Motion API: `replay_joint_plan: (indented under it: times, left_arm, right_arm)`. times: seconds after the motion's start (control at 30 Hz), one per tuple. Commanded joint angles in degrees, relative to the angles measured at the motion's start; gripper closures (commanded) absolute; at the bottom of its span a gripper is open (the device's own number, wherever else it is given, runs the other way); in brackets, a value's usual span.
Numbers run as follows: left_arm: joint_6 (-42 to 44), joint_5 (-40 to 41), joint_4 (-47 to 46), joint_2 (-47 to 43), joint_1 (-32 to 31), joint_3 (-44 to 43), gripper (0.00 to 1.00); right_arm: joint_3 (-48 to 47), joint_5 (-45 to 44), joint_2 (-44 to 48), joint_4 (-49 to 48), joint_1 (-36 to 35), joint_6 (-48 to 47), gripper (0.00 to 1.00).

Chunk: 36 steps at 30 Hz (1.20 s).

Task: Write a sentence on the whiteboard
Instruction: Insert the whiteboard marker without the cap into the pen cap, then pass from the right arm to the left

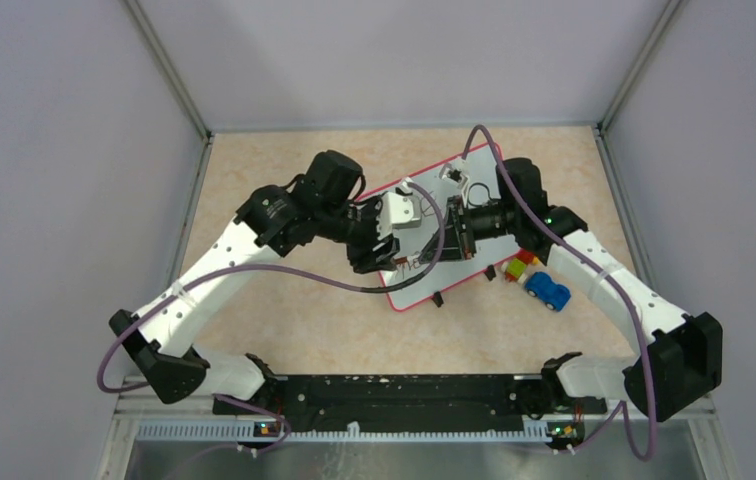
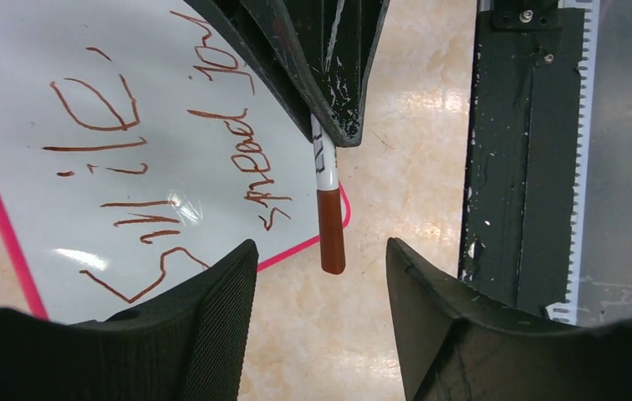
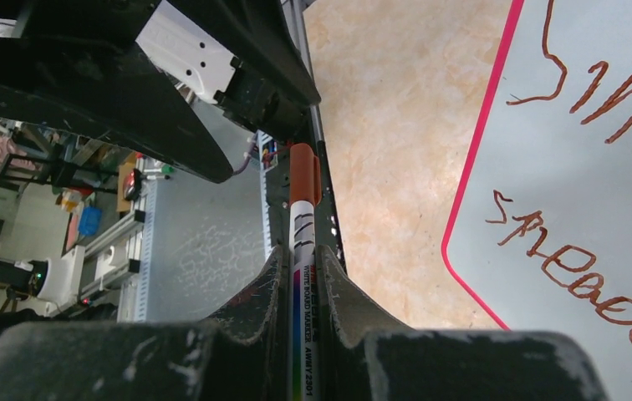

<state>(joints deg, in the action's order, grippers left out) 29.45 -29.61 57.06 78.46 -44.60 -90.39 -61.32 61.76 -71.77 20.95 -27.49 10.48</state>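
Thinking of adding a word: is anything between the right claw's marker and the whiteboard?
Yes: the brown cap is on the marker, covering its tip. The right claw holds it by the whiteboard's corner; nothing else shows between them.

Whiteboard (image 2: 162, 83) glossy, smooth; tabletop (image 2: 413, 150) polished, marble-look; marker (image 2: 329, 225) glossy plastic

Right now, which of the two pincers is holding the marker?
The right pincer: it is shut on the barrel of the marker. The left pincer is open and empty, set either side of the brown cap without touching it.
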Motion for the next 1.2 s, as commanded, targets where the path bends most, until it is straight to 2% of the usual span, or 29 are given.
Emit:
replay_joint_plan:
  times: [0.0,0.17,0.37,0.47,0.67,0.77,0.9,0.97,1.07,1.17]
  left_arm:
    - [1.9,2.3,0.1,-0.5,-0.8,-2.6,0.36]
    - [0.4,7.3,-1.9,1.7,-4.3,-3.6,0.36]
    - [0.3,13.8,-3.9,4.0,-9.5,-3.4,0.48]
    - [0.4,16.3,-3.7,4.8,-10.7,-2.5,0.6]
    - [-1.3,19.4,-4.7,3.6,-10.2,-1.1,0.92]
    - [-3.2,16.8,-4.9,2.9,-7.6,-1.0,1.0]
    - [-7.9,10.5,-5.9,2.0,-1.7,-1.7,1.0]
    - [-11.6,5.3,-6.1,2.3,2.9,-4.3,1.0]
    - [-17.0,-0.3,-7.6,2.5,10.8,-7.6,1.0]
    - [-21.2,-0.7,-11.4,0.4,18.6,-7.7,1.0]
  right_arm:
    - [-1.5,0.1,0.4,-1.7,-0.1,0.3,1.0]
    - [-1.3,0.7,-0.1,-3.7,-0.4,2.5,1.0]
    - [-0.9,1.6,-0.7,-5.3,-1.2,4.5,1.0]
    - [-1.2,2.2,-0.5,-5.4,-1.2,4.8,1.0]
    - [-1.7,2.5,0.3,-3.7,-0.5,4.2,0.99]
    - [-2.4,2.7,0.6,-3.8,1.3,4.3,0.88]
    - [-3.4,3.2,1.3,-5.3,5.4,6.2,0.53]
    - [-4.0,4.1,1.6,-7.2,8.7,8.0,0.41]
    - [-5.5,5.2,1.9,-8.8,14.1,9.8,0.31]
    - [-6.4,5.9,2.4,-9.0,18.4,10.0,0.27]
